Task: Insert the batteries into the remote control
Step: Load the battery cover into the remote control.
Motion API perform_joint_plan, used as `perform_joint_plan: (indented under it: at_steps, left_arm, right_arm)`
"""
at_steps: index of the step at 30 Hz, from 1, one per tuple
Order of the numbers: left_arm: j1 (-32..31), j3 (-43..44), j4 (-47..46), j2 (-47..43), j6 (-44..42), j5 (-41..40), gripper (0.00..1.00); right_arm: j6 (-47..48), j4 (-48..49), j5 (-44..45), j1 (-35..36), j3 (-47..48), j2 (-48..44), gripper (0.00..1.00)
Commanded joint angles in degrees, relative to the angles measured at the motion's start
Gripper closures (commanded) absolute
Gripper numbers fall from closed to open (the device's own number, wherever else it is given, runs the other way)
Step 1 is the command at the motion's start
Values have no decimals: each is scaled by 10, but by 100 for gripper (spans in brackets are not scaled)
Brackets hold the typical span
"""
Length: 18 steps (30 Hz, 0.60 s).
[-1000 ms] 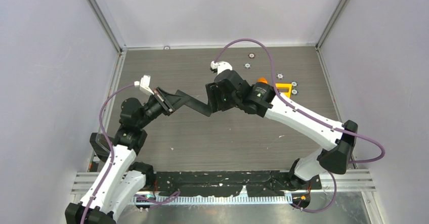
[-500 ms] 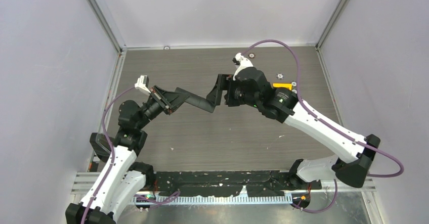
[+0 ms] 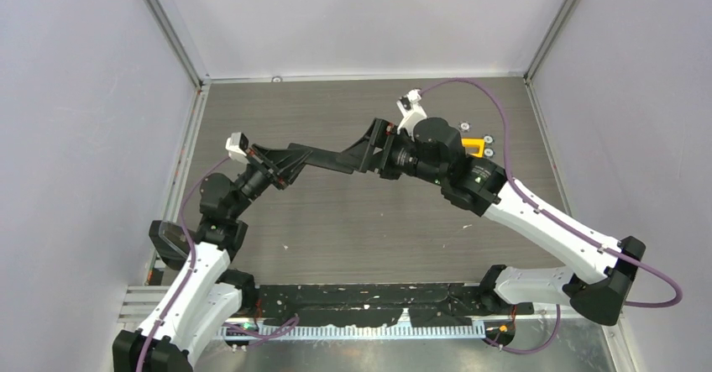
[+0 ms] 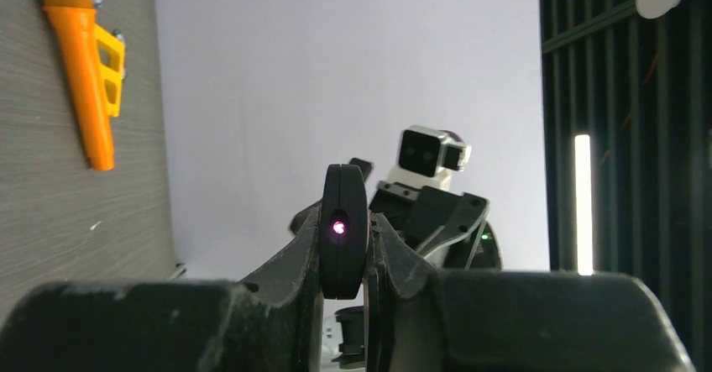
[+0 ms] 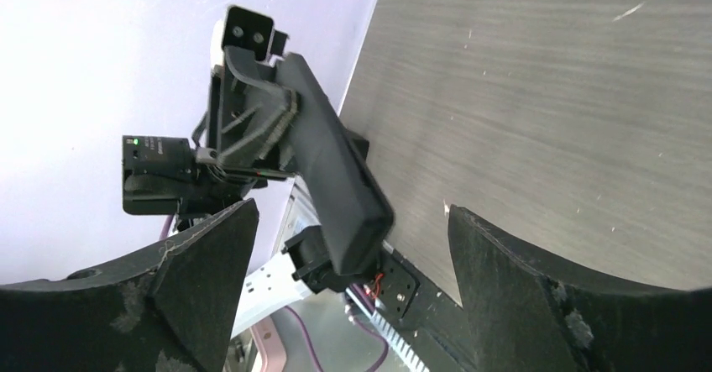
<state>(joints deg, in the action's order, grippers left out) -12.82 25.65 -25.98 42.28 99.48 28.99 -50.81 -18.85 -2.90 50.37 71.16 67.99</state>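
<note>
The left gripper (image 3: 270,169) is clamping one end of the remote control (image 3: 327,160) above the table, its long axis pointing toward 3 o'clock. There the right gripper (image 3: 371,147) is waiting with fingers spread wide. No batteries are showing.

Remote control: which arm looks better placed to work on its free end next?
Right, probably. The left pincer is shut on the remote control and busy holding it up, while the right pincer is open, holds nothing and faces the free end.
</note>
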Motion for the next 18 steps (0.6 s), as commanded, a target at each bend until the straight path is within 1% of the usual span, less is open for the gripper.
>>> perform_joint_plan:
  at_steps: [1,4,9,12,18]
  left_arm:
    - [3,-1,-86,-5,51,-13,100]
    - [3,-1,-90,-6,55,-13,100]
    - [3,-2,-90,-14,51,-10,100]
    - [3,-5,-85,-19,46,-10,100]
    - [3,-7,-79,-25,32,-3,100]
  right_arm:
    - [-52,40,-29,-2,-17,-5,12]
    - [-68,50,-31,-4,-30,-8,16]
    - [-103,86,-43,-7,-57,-13,29]
    - [-123,105,-47,-8,-66,-15,34]
    - [-162,140,-52,-14,-87,-22,38]
